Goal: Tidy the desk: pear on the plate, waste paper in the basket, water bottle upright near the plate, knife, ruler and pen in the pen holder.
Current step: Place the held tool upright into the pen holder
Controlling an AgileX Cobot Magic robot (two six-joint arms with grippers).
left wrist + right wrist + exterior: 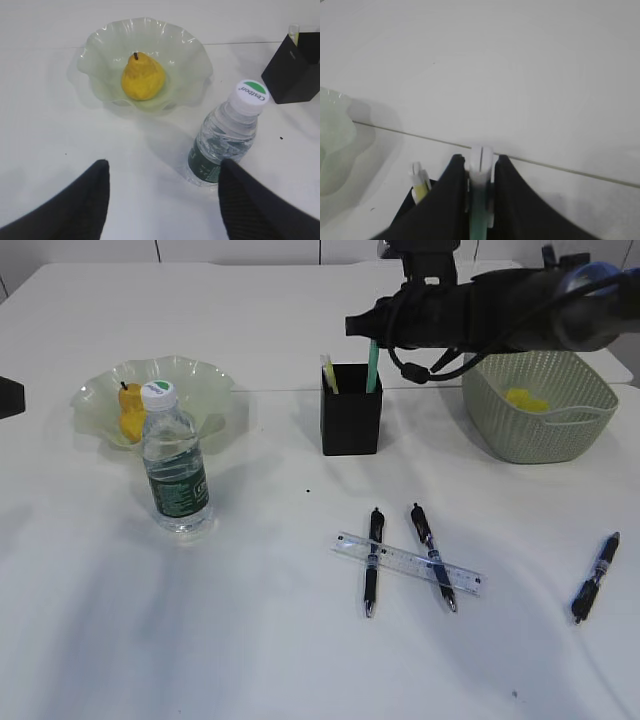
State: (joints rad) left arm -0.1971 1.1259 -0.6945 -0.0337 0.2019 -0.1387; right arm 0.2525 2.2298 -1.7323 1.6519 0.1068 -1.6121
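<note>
My right gripper (pixel 372 332) is shut on a green utility knife (pixel 372 366) whose lower end is inside the black pen holder (pixel 350 420). In the right wrist view, the knife (pixel 480 200) sits between the jaws (pixel 479 162). A yellow knife (pixel 329 374) stands in the holder. A clear ruler (pixel 408 562) lies across two black pens (pixel 371 560) (pixel 433 555), and a third pen (pixel 596 576) lies at the right. The yellow pear (pixel 142 78) is on the glass plate (pixel 195 60). The water bottle (pixel 225 137) stands upright beside the plate. My left gripper (pixel 163 166) is open and empty, well above the table, off to the left of the bottle.
A pale green basket (pixel 540 435) at the back right holds yellow crumpled paper (pixel 525 399). The right arm reaches across above the basket and holder. The pen holder also shows at the right edge of the left wrist view (pixel 292 70).
</note>
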